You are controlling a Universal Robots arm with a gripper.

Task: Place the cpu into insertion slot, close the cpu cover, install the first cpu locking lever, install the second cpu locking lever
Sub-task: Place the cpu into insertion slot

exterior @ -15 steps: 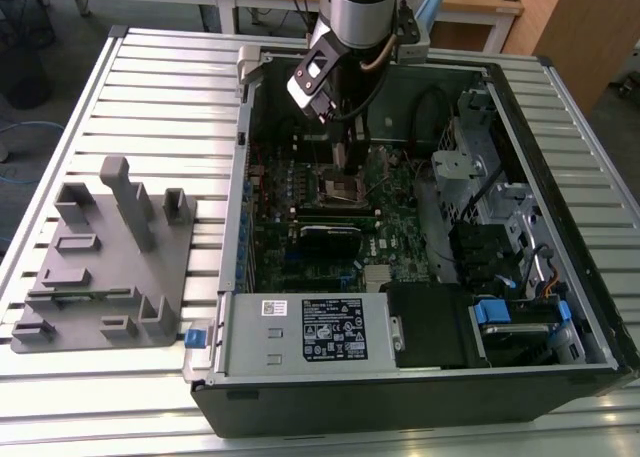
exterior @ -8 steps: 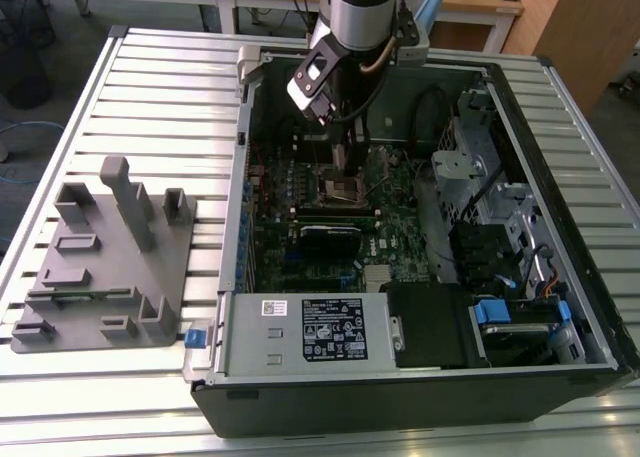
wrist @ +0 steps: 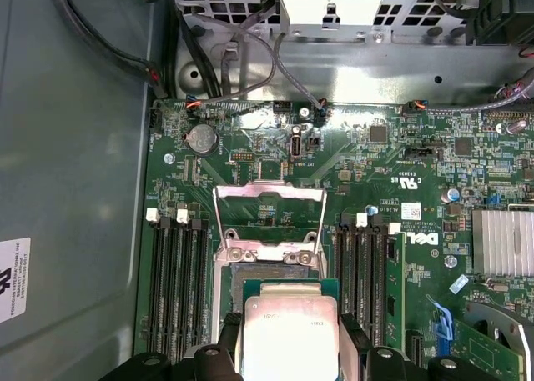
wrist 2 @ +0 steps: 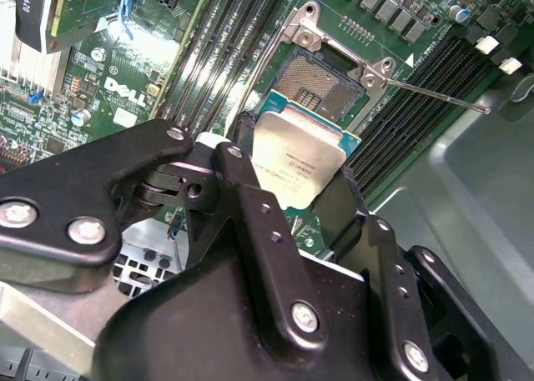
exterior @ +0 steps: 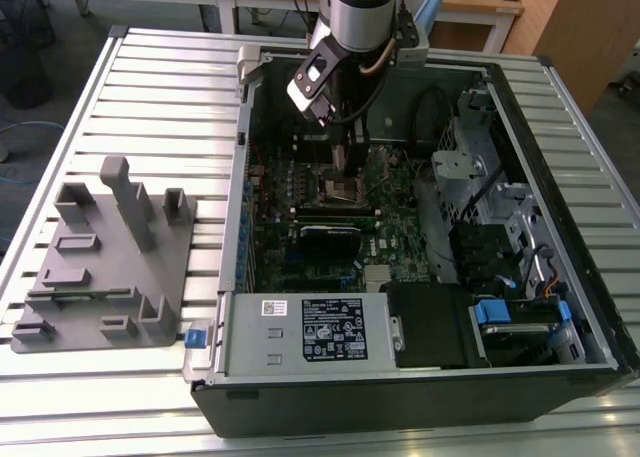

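Second wrist view: hand [wrist 2: 294, 171] grips one cpu [wrist 2: 299, 152], seemingly above one insertion slot [wrist 2: 321, 81].

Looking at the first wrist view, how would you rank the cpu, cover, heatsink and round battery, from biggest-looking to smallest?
1-2. cpu and cover: about alike; the cpu is nearer the camera, so I won't rank them.
3. heatsink, cut by the picture's edge.
4. battery.
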